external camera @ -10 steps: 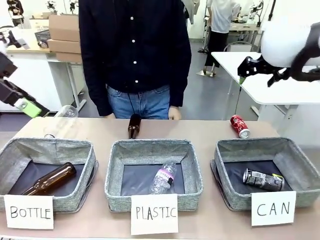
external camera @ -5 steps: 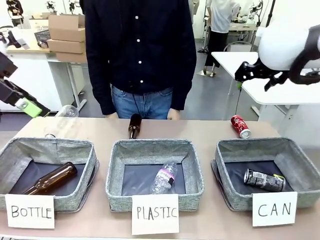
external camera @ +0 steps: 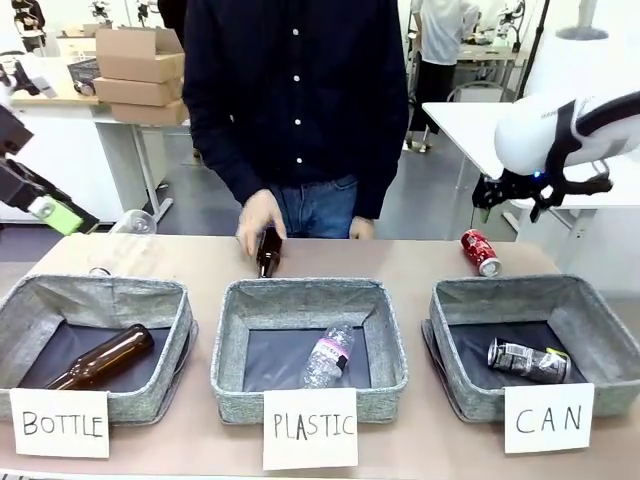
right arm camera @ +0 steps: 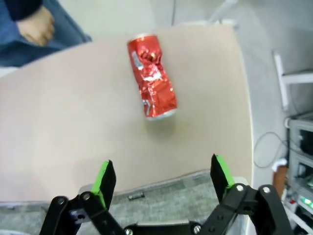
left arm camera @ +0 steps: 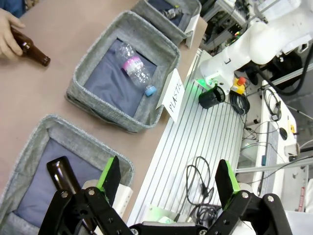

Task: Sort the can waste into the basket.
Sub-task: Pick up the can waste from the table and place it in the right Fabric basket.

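Hovering the right tool (right arm camera: 164, 171) wide open and empty over the red can (right arm camera: 151, 83), lying loose on the counter (external camera: 400, 255) just behind the far rim of the CAN basket (external camera: 470, 400). Holding the left tool (left arm camera: 168, 171) equally wide and empty, far to the left of the CAN basket.

Risking a roll: touching the dented red can with 1 pad before the other, pushing it away from the CAN basket toward the counter edge. Risking a slip or more crushing by pinching across the crumpled middle. Risking a snag on the CAN basket's far wall by carrying too low. Risking little from the person's hand (external camera: 260, 218), resting on a brown bottle (external camera: 268, 252) well left of the CAN basket.

Counting 2 cans: 1 red behind the CAN basket, 1 black-and-silver can (external camera: 527, 360) already lying inside it. Counting 3 baskets and 3 cards, 2 brown bottles, 1 clear plastic bottle (external camera: 328, 355) in the basket left of the CAN basket, and seemingly 1 more clear one far left of it.
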